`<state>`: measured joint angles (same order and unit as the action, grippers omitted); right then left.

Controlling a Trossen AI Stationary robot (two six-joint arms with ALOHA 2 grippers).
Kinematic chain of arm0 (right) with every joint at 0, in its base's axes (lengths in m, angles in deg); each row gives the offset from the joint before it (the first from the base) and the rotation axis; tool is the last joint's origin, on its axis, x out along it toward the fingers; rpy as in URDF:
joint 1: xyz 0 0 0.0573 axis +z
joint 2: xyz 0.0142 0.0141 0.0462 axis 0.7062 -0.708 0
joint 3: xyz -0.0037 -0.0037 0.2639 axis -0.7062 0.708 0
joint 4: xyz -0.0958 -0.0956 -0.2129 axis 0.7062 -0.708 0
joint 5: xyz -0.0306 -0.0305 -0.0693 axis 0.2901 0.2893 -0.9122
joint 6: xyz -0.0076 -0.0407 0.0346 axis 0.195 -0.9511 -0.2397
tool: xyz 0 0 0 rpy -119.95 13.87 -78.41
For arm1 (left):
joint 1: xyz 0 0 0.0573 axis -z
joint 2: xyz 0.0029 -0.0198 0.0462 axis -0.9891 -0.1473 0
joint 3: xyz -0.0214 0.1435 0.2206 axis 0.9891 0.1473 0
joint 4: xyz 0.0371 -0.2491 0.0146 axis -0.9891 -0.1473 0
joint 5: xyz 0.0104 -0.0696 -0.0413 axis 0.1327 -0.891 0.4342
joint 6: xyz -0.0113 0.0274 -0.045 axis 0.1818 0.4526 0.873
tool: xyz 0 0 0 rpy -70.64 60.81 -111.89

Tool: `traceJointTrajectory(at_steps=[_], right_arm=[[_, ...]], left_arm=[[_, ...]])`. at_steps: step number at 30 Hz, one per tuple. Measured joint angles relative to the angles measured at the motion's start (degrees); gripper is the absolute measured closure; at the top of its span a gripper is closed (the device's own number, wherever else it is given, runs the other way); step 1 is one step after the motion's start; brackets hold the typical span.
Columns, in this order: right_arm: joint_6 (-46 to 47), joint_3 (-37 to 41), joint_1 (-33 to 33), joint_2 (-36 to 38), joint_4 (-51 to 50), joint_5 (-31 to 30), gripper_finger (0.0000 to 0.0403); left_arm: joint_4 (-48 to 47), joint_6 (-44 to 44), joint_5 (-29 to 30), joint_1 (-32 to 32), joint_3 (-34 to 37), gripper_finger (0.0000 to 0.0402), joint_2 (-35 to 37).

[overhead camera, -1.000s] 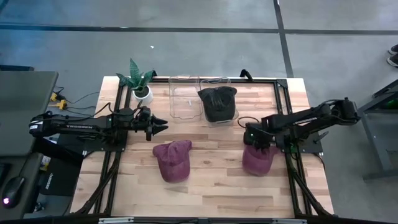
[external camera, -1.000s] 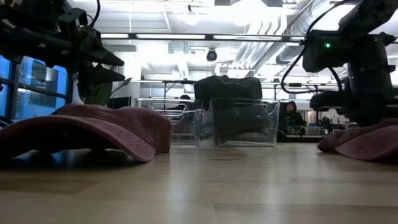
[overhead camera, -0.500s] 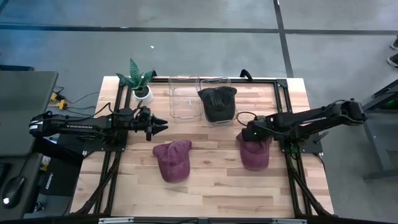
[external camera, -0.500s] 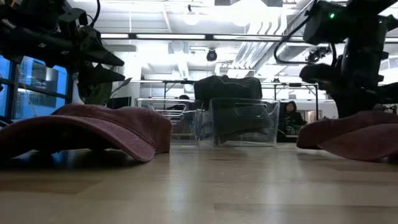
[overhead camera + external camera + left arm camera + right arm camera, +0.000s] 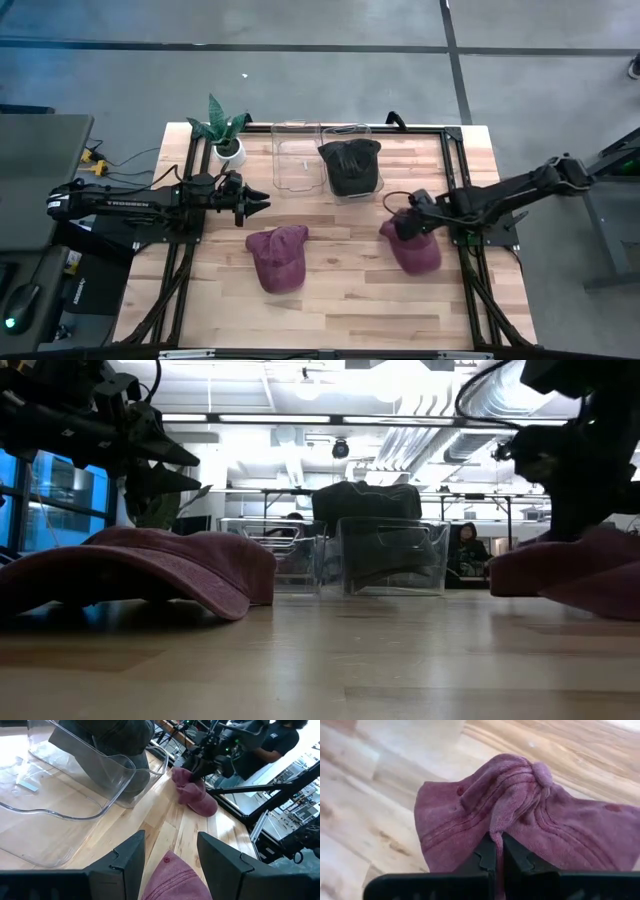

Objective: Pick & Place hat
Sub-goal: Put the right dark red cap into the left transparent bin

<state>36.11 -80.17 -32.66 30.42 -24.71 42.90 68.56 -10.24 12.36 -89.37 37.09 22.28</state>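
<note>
R hand (image 5: pixel 496 851) pinched on thin fold of maroon hat (image 5: pixel 413 244), 3 o'clock; fold may slip mid-lift. L hand (image 5: pixel 256 203) apart, idle.

This looks like a robot laboratory in a big open hall. The wooden table (image 5: pixel 340 290) stands on a grey concrete floor (image 5: pixel 300 80). Behind it, the low view shows ceiling pipes (image 5: pixel 420 435), long lamps (image 5: pixel 300 418), other workbenches, and a seated person (image 5: pixel 467 550).

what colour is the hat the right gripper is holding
Maroon. The hat pinched in the right gripper shows best in the right wrist view.
</note>
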Motion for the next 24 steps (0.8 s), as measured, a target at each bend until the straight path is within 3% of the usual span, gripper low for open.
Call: traceJointTrajectory(at_steps=[13,24], right_arm=[[-0.2,-0.9,5.6,4.9,0.5,-0.6,0.0402],[-2.9,-12.4,6.0,4.8,-9.5,-3.8,0.0402]], left_arm=[[0.0,0.0,0.0,0.0,0.0,0.0229,0.0],[0.0,0.0,0.0,0.0,0.0,0.0229,0.0]])
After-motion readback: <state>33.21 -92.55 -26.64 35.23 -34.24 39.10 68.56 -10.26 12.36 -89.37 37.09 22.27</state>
